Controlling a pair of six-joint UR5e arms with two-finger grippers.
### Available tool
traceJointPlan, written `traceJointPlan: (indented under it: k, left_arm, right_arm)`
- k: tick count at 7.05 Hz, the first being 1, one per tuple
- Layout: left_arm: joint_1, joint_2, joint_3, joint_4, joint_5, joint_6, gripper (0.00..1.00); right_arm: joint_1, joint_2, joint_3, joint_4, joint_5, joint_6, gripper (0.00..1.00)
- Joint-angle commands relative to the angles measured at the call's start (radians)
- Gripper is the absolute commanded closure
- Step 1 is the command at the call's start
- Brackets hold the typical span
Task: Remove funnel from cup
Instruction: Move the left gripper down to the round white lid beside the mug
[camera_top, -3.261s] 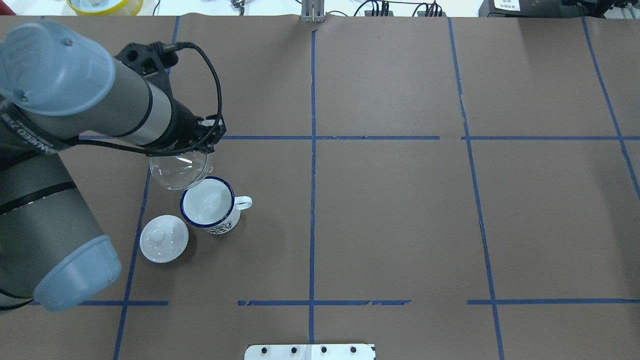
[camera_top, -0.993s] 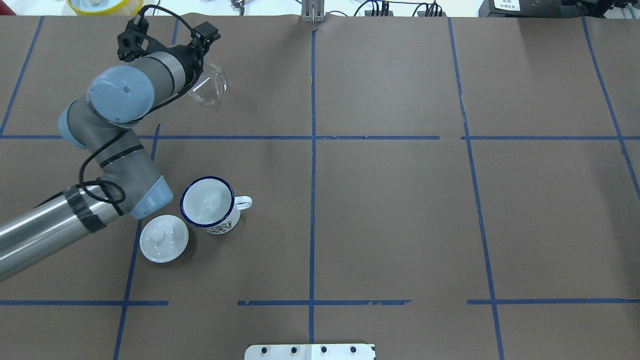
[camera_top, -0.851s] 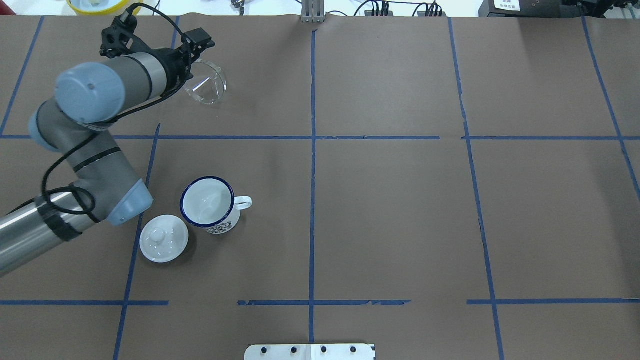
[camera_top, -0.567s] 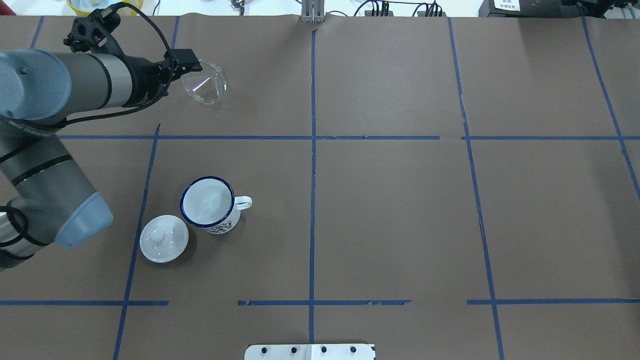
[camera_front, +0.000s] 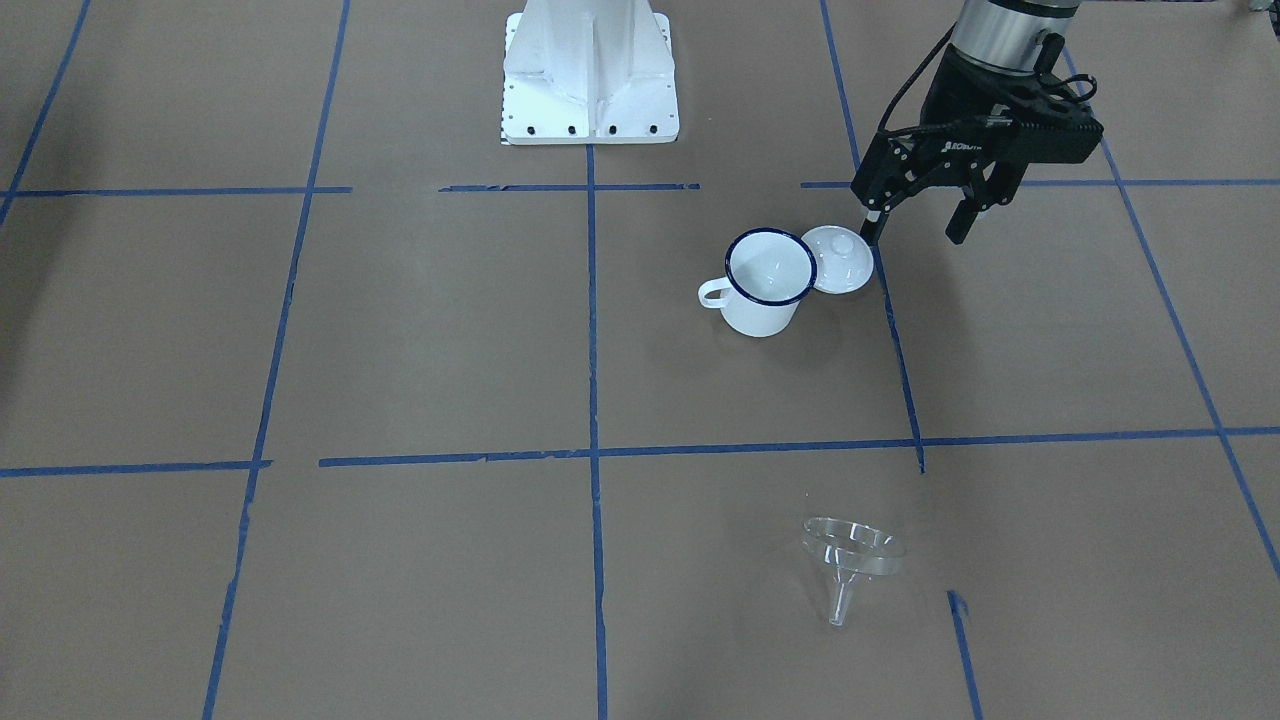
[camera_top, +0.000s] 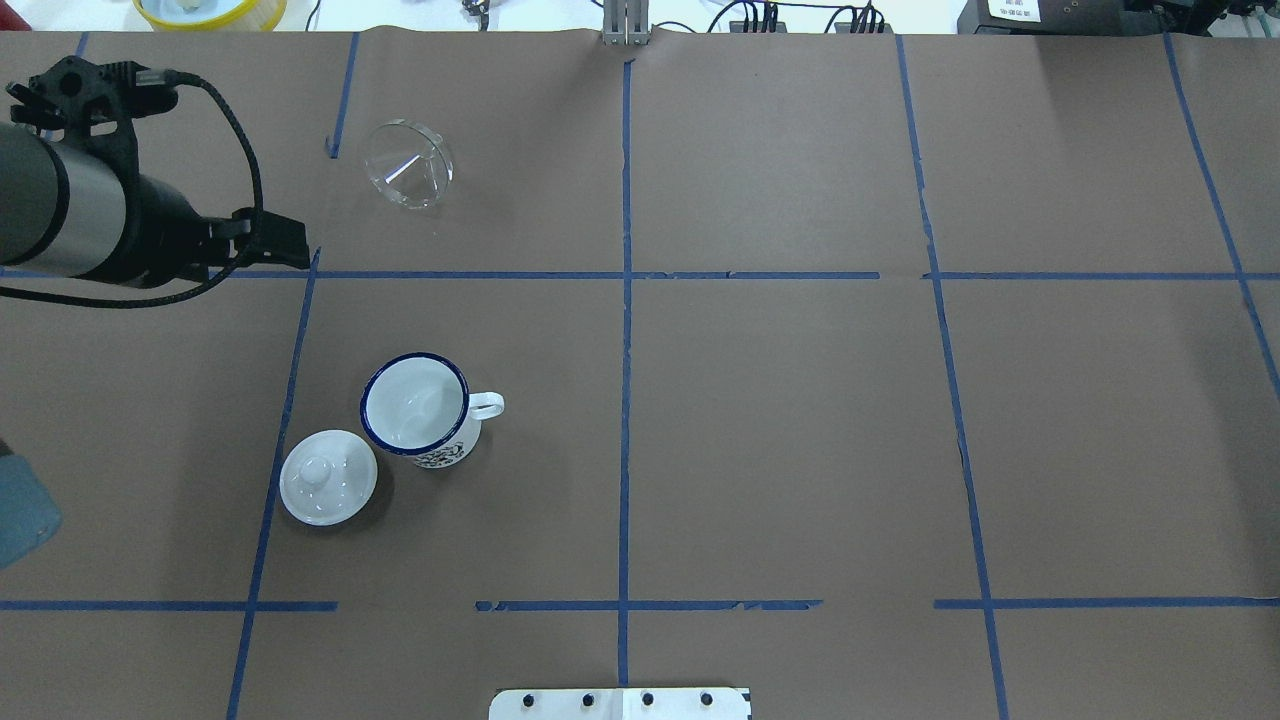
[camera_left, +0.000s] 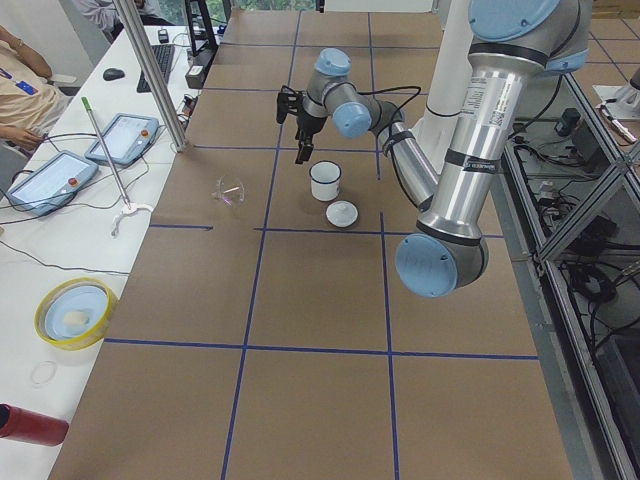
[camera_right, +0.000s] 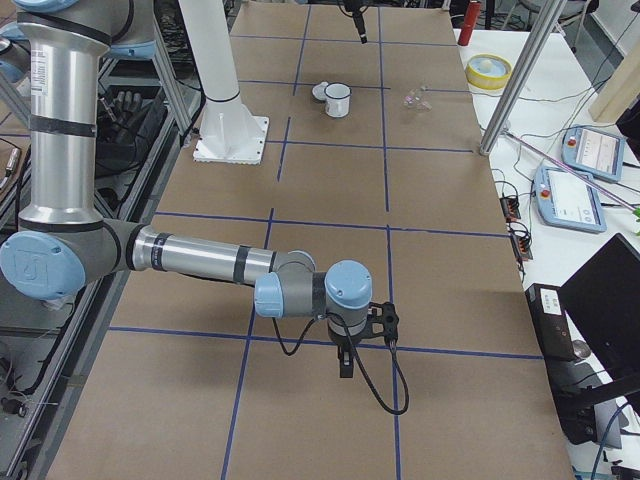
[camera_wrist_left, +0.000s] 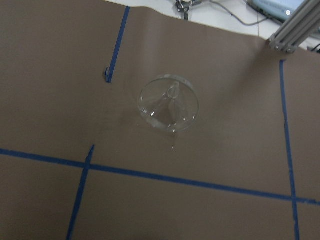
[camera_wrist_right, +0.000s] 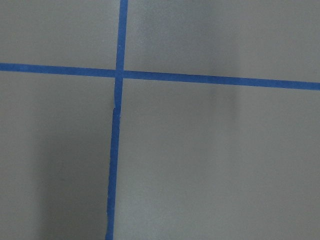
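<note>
The clear funnel (camera_top: 407, 177) lies tipped on its side on the brown table, far from the cup; it also shows in the front view (camera_front: 852, 550) and the left wrist view (camera_wrist_left: 168, 102). The white cup (camera_top: 415, 405) with the blue rim stands upright and empty (camera_front: 768, 283). My left gripper (camera_front: 915, 225) is open and empty, raised above the table at the left edge of the overhead view (camera_top: 288, 250). My right gripper (camera_right: 345, 365) hangs over bare table far from these; I cannot tell whether it is open or shut.
A white knobbed lid (camera_top: 328, 477) lies next to the cup, on its left. The robot's white base plate (camera_front: 590, 100) is at the near edge. A yellow bowl (camera_top: 210, 10), a metal post (camera_left: 150, 75) and tablets stand beyond the far edge.
My left gripper carried the funnel from above the cup to the far left of the table, let it go and drew back toward the robot. The cup and lid have not moved.
</note>
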Motion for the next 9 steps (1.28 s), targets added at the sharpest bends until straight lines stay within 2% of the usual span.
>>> traceJointPlan:
  k: [1, 2, 4, 7, 9]
  left_arm:
    - [0.103, 0.175, 0.0, -0.182, 0.009, -0.026, 0.0]
    - [0.179, 0.205, 0.041, -0.239, 0.032, -0.003, 0.0]
    - [0.273, 0.208, 0.086, -0.235, 0.052, -0.018, 0.0]
    - [0.299, 0.196, 0.159, -0.235, 0.072, -0.034, 0.0]
    - [0.299, 0.124, 0.213, -0.238, 0.072, -0.035, 0.0]
  right_arm:
    - [0.0, 0.0, 0.0, 0.0, 0.0, 0.0, 0.0]
    - [0.0, 0.0, 0.0, 0.0, 0.0, 0.0, 0.0]
    - [0.0, 0.0, 0.0, 0.0, 0.0, 0.0, 0.0]
    - [0.0, 0.0, 0.0, 0.0, 0.0, 0.0, 0.0]
    - [0.0, 0.0, 0.0, 0.0, 0.0, 0.0, 0.0]
